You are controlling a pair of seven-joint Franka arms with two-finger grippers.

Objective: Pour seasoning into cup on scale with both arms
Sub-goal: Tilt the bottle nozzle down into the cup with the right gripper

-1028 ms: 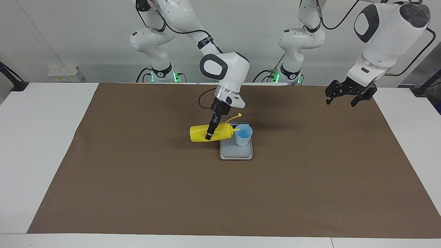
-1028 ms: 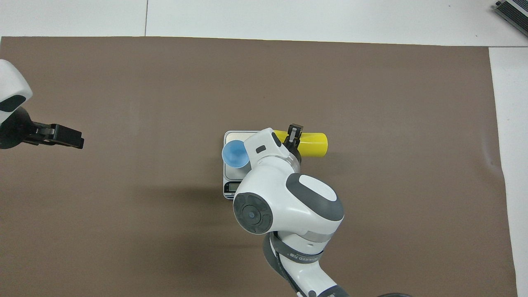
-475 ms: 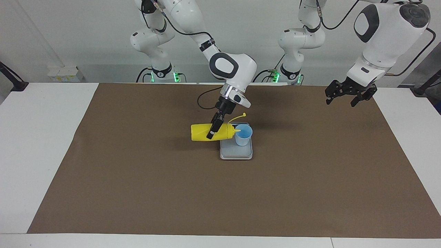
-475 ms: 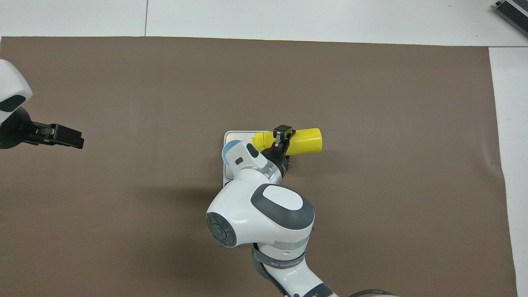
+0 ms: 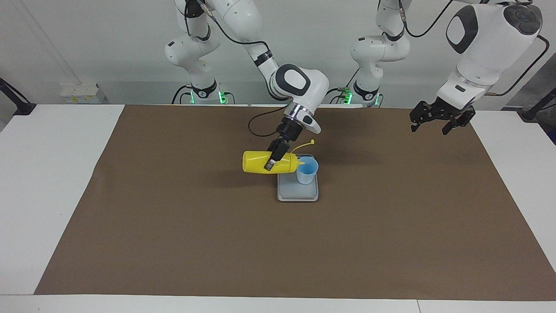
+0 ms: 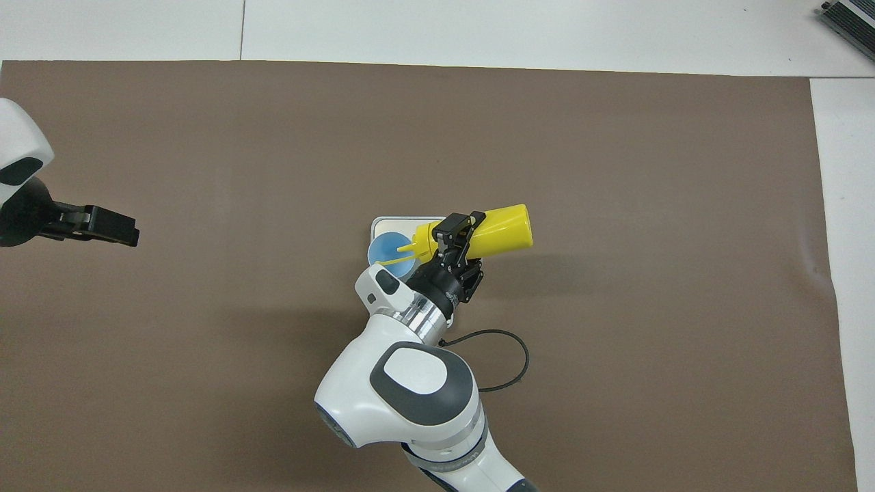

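pouring step: right gripper (image 5: 273,159), fingers clamped on the seasoning (image 5: 260,162), tips its nozzle over the cup (image 5: 306,170) on the scale (image 5: 297,193). left gripper (image 5: 438,119) waits over the bench with fingers apart. next: tilt further, squeeze.

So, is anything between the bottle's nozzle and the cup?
Nothing visible. The right gripper holds the yellow bottle tipped on its side, nozzle at the rim of the blue cup on the scale.

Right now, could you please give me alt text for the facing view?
The right gripper holds the yellow squeeze bottle on its side, nozzle over the light-blue cup standing on the scale on the brown mat. The left gripper waits, open, over the mat's edge.
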